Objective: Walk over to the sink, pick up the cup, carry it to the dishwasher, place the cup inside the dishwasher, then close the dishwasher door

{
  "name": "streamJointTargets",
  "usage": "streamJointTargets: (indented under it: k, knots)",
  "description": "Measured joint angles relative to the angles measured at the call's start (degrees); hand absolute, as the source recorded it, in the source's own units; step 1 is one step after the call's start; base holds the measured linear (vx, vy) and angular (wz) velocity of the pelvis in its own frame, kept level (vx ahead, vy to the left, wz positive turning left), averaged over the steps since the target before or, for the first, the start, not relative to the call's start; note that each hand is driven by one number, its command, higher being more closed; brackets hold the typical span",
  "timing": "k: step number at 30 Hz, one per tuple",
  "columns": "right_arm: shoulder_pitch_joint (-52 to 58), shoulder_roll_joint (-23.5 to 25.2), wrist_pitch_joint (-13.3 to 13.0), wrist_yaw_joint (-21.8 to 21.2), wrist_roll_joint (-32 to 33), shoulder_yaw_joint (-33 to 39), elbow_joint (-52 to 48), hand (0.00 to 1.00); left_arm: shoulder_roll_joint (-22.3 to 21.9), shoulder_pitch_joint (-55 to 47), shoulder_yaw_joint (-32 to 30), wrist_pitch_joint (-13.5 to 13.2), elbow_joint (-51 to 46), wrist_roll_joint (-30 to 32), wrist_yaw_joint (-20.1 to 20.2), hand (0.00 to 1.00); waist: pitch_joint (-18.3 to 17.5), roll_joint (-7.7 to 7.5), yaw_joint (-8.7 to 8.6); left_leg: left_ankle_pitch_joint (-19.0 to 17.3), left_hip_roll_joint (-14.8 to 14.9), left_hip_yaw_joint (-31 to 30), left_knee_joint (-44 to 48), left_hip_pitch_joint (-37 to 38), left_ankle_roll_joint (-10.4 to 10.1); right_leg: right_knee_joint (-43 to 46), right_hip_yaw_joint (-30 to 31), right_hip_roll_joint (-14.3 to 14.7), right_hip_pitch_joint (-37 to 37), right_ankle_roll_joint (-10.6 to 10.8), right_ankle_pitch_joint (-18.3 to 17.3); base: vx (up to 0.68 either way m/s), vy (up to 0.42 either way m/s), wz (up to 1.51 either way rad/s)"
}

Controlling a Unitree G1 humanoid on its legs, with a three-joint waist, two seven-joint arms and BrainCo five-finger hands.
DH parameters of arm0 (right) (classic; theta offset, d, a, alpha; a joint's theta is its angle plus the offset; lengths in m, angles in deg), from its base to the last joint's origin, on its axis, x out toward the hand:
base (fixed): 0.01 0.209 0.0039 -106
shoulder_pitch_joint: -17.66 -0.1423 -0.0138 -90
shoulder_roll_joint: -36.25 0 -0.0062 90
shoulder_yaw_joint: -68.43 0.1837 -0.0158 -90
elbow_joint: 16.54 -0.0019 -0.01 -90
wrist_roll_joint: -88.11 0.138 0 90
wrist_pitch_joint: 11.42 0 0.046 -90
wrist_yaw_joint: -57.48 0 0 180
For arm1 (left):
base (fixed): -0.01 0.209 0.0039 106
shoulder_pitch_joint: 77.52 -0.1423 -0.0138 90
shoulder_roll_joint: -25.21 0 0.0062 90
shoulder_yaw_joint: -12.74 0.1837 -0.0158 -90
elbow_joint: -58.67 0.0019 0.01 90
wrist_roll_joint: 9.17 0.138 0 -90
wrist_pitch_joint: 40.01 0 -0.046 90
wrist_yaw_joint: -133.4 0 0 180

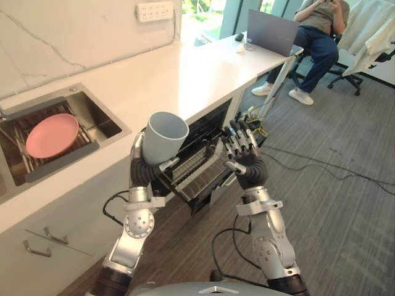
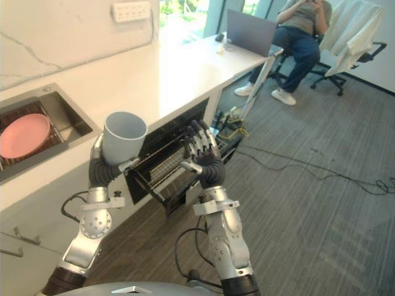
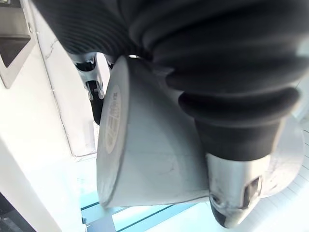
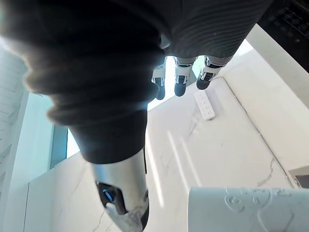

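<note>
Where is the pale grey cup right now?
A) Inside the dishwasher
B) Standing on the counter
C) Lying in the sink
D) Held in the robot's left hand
D: the left hand has its fingers curled round the cup, holding it up in front of the open dishwasher, while the sink has a pink plate in it.

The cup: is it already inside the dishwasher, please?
No, the left hand holds the cup up in the air, outside the open dishwasher.

Bright daylight from the window [image 1: 200, 15] glares off the countertop [image 1: 185, 74].
</note>
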Motion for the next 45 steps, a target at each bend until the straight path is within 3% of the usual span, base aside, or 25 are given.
streamJointTargets:
  k: [6,12,24,34,35,45]
  knots:
    - [-0.13,0.04,0.34,0.02,0.47,-3.96,0.00,0.00,-1.05,0.41,2.17,0.00,1.47,3.58,-2.33,1.00,-0.01,-0.03,0.01,1.22,-0.57,-0.16,-1.84,0.46,0.03,0.00,-0.18,-0.26,-0.20,-0.10,0.08,-0.04,-0.027,0.02]
    - [-0.37,0.01,2.59,1.26,-0.28,-7.46,0.01,0.00,-1.44,0.69,5.67,-0.02,3.08,4.80,-3.47,1.00,-0.01,-0.04,0.00,1.56,-0.92,-0.28,-2.36,0.54,0.19,0.00,-0.25,-0.54,-0.27,-0.04,0.14,-0.04,-0.017,0.02]
    - [-0.91,-0.09,4.05,7.75,-2.54,-12.14,0.57,0.00,-1.26,2.30,12.11,0.04,3.18,5.93,-3.55,1.00,-0.63,-0.95,-0.06,2.76,-1.51,-1.32,-3.95,0.60,0.34,-0.19,-1.34,-0.95,-0.31,-0.06,0.16,-0.02,-0.016,0.04]
    - [-2.87,-0.35,4.26,13.15,-2.54,-12.68,0.74,0.00,-0.94,2.76,13.20,0.52,5.62,5.93,-3.58,1.00,-0.89,-1.25,0.01,4.58,-1.81,-1.99,-5.81,0.71,0.21,-0.41,-1.93,-1.04,-0.57,-0.36,0.60,-0.05,-0.032,0.04]
    - [-2.88,-0.48,4.26,13.92,-2.54,-12.72,0.74,1.00,-0.84,2.76,13.51,0.64,5.81,5.93,-3.57,1.00,-0.90,-1.25,0.01,4.66,-1.81,-1.99,-5.82,0.71,0.19,-0.42,-1.92,-1.04,-0.58,-0.40,0.66,-0.06,-0.026,-0.01]
    - [-2.87,-2.01,4.58,16.75,-4.80,-13.33,0.62,1.00,-0.82,2.77,14.20,1.26,7.73,5.75,-4.11,1.00,-2.43,-1.32,0.01,5.17,-1.80,-1.99,-5.87,0.10,0.07,-0.59,-1.92,-1.02,-1.39,-0.59,1.05,-0.05,-0.025,0.00]
